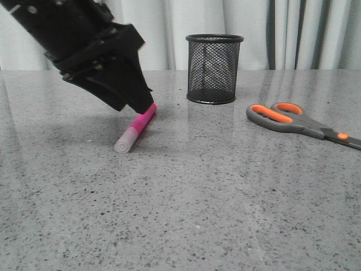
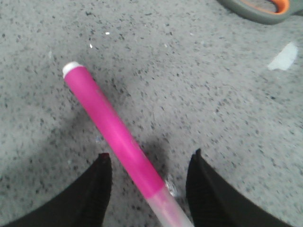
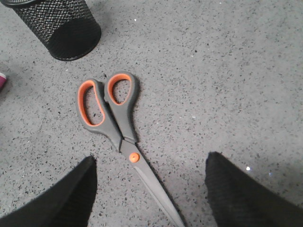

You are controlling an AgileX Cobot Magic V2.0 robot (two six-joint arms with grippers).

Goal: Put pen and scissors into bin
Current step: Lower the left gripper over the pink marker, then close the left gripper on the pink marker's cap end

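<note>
The pink pen (image 1: 137, 127) lies on the table, left of the middle, with its whitish cap toward the camera. My left gripper (image 1: 142, 105) is low over its pink end. In the left wrist view the gripper (image 2: 151, 154) is open, a finger on each side of the pen (image 2: 111, 127), neither touching it. The black mesh bin (image 1: 214, 69) stands upright behind. The scissors (image 1: 293, 119) lie flat on the right. My right gripper (image 3: 150, 158) is open above the scissors (image 3: 118, 118), with the blades between its fingers; it is out of the front view.
Grey speckled table (image 1: 180, 214); pale curtains hang behind it. The bin (image 3: 61, 28) and a bit of the pen (image 3: 2, 81) show at the edge of the right wrist view. A scissors handle (image 2: 258, 9) shows in the left wrist view.
</note>
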